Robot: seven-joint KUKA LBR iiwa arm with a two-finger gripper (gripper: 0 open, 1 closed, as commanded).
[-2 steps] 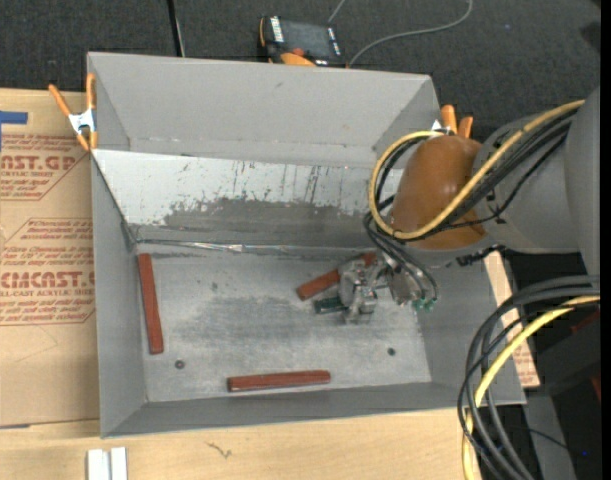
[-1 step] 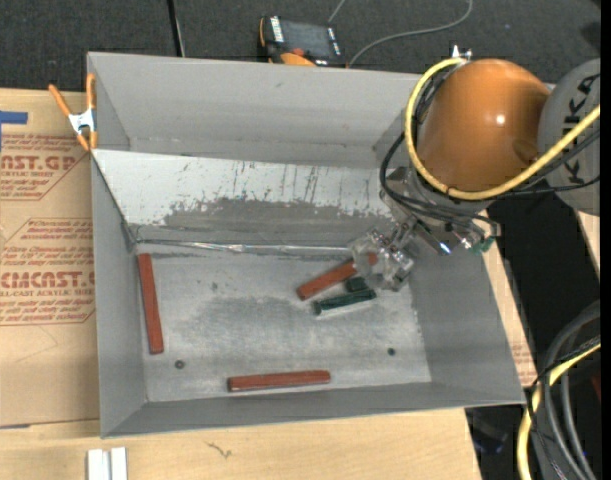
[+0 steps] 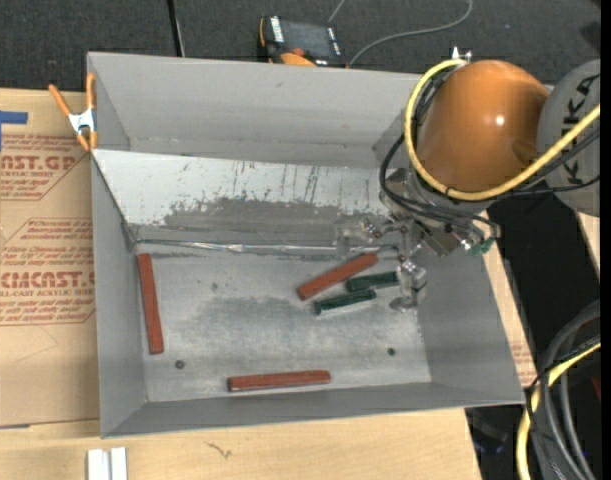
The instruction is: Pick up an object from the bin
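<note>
Five slim sticks [image 3: 150,303]: past the near red-brown one [image 3: 280,380], we judge the dark green stick [image 3: 373,281] mid-right in the bin [image 3: 235,108] light, stiff, best pinched across its width; whether the end effector [image 3: 410,286] beside it is open we cannot tell.

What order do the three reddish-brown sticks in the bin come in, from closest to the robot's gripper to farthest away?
1. The slanted reddish-brown stick, mid-bin, just left of the gripper.
2. The reddish-brown stick by the front wall, lying flat at the view's bottom.
3. The reddish-brown stick by the left wall, at the far side from the gripper.
</note>
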